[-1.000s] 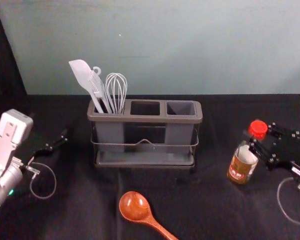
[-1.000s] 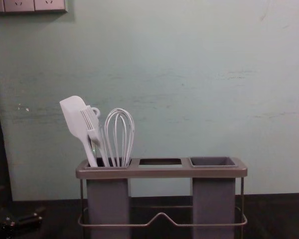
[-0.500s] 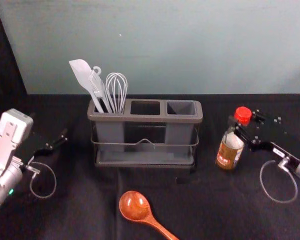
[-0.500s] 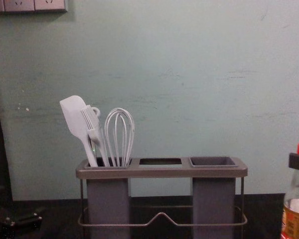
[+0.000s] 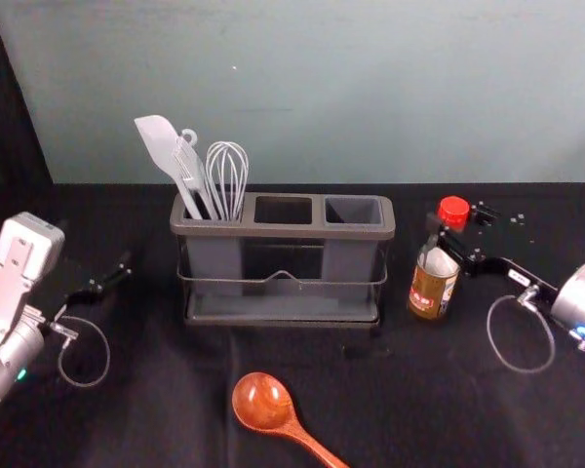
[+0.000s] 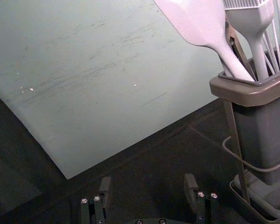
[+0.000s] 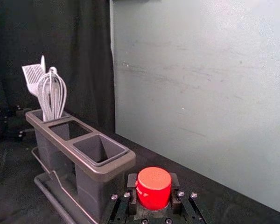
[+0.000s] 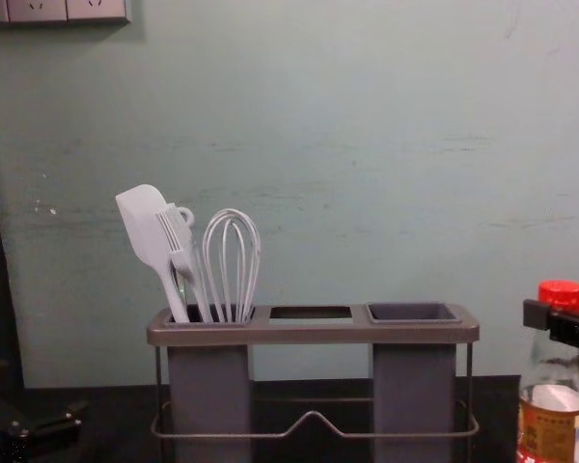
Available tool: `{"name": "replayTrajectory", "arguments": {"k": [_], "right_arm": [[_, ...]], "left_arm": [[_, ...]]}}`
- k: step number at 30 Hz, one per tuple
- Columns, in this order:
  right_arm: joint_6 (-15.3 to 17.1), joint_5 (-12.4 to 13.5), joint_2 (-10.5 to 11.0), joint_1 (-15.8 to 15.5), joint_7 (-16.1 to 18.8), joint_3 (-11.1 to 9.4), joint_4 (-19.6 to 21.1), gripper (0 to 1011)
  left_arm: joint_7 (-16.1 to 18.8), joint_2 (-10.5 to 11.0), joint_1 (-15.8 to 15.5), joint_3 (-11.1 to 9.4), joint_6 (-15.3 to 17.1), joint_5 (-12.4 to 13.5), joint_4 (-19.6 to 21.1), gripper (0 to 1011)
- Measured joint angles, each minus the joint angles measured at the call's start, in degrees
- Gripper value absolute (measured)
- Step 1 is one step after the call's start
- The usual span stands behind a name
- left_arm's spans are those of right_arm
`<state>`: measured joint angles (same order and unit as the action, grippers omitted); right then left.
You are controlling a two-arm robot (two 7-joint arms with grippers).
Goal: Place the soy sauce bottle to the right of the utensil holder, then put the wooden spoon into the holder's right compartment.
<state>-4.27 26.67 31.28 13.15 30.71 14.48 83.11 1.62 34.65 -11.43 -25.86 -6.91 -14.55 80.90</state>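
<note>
- Gripping the bottle (image 5: 432, 285) at its red cap (image 7: 154, 184), the right gripper (image 7: 153, 189) is pressing in from both sides.
- The bottle is keeping its long axis close to upright; whether its base is touching the cloth (image 5: 156, 409), I cannot tell.
- It is sitting right of the holder (image 5: 283, 232), near but apart, so the move is probably calling for lowering straight down and releasing, without nudging the holder.
- The left gripper (image 6: 148, 184) is resting beyond the holder's left side, spread and empty, farther from the bottle.
- The spoon (image 5: 263, 402) is lying before the holder, its handle slanting nearer and rightward.
</note>
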Motion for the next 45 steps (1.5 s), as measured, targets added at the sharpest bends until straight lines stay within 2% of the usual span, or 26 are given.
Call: {"name": "replayTrajectory", "arguments": {"k": [7, 22, 39, 42, 43, 45], "right_arm": [[0.78, -0.51, -1.14, 2.25, 0.02, 1.47, -2.62, 392], [0.58, -0.88, -2.26, 4.61, 0.29, 2.63, -4.89, 392], [-0.31, -1.30, -2.70, 5.23, 0.33, 2.98, -5.80, 390], [-0.30, -1.28, -2.69, 5.23, 0.32, 2.97, -5.76, 446], [-0.29, -1.27, -2.69, 5.23, 0.32, 2.96, -5.74, 507], [-0.28, -1.27, -2.68, 5.22, 0.32, 2.95, -5.71, 567]], "left_arm": [[0.00, 0.00, 0.00, 0.00, 0.00, 0.00, 0.00, 1011], [0.00, 0.00, 0.00, 0.00, 0.00, 0.00, 0.00, 1011], [0.00, 0.00, 0.00, 0.00, 0.00, 0.00, 0.00, 1011], [0.00, 0.00, 0.00, 0.00, 0.00, 0.00, 0.00, 1011], [0.00, 0.00, 0.00, 0.00, 0.00, 0.00, 0.00, 1011], [0.00, 0.00, 0.00, 0.00, 0.00, 0.00, 0.00, 1011]]}}
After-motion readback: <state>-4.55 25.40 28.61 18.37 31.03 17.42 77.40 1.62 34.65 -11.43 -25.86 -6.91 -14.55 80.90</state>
